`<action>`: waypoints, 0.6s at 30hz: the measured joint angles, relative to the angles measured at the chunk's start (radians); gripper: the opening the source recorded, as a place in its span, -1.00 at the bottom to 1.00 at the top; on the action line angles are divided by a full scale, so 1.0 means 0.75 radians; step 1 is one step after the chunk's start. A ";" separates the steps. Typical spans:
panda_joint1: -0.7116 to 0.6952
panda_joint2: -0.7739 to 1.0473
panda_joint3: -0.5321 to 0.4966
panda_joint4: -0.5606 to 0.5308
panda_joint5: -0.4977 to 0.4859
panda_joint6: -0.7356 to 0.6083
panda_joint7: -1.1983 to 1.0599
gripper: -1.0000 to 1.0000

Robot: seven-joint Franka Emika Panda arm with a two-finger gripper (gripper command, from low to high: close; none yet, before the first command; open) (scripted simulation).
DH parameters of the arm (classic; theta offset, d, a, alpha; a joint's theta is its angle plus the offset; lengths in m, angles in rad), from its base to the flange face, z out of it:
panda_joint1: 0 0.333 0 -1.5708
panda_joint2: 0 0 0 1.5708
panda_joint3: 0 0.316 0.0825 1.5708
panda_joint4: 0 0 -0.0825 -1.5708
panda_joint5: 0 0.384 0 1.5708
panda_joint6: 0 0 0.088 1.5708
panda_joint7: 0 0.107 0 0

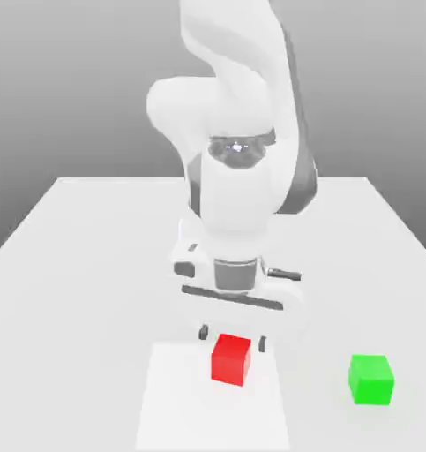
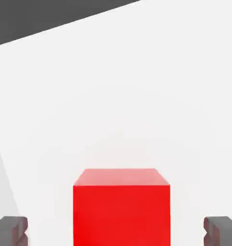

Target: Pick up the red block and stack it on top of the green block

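Wide-open jaws (image 1: 233, 339) flank the red block (image 1: 231, 360), lower centre of the exterior view, a finger each side (green block (image 1: 371, 380), lower right).

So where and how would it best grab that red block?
Probably by two opposite upright sides, coming straight down from above. The red block is a small plain cube with flat faces and no handle, sitting flat on the white sheet. The open gripper already looks turned square to it, one finger toward each side.
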 joint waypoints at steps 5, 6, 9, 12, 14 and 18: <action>0.062 0.113 -0.081 0.009 -0.072 0.095 0.049 -1.00; 0.062 0.113 -0.081 0.009 -0.072 0.095 0.049 -1.00; 0.061 0.114 -0.080 0.009 -0.075 0.097 0.051 -1.00; 0.053 0.098 -0.069 0.009 -0.065 0.084 0.045 -1.00; 0.031 0.047 -0.038 0.005 -0.027 0.041 0.019 -1.00; 0.012 -0.065 0.003 -0.009 0.057 -0.053 -0.041 -1.00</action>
